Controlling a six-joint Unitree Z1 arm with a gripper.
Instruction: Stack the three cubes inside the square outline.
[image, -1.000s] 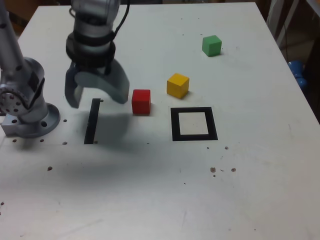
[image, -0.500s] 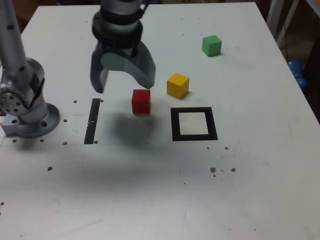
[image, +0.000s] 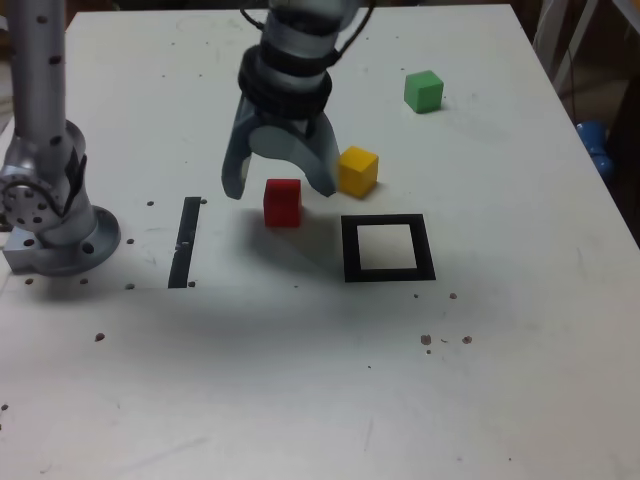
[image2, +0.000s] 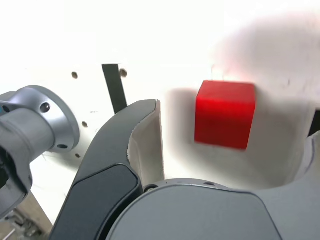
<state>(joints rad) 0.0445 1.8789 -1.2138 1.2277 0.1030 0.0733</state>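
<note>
Exterior view, left to right. Arm base (image: 62, 235) on the desk (image: 330, 380), well apart from the hand (image: 281, 185), toward the view's left. Black strip (image: 186, 242) next, on the desk, between base and hand, nearer the hand. Hand itself: jaws wide apart, nothing in them, tips pointing down. Red cube (image: 282, 204) shows between the two fingertips in both views, not gripped; wrist view has bare desk visible on either side of it. Yellow cube (image: 357, 172) just right of the hand's right-side finger, partly hidden by it; can't tell if they touch. Square outline (image: 388, 248) right of the hand and closer to the camera, flat on the desk, no cube inside. Green cube (image: 424, 92) farthest right of the three, well apart from the hand, toward the desk's far edge.
</note>
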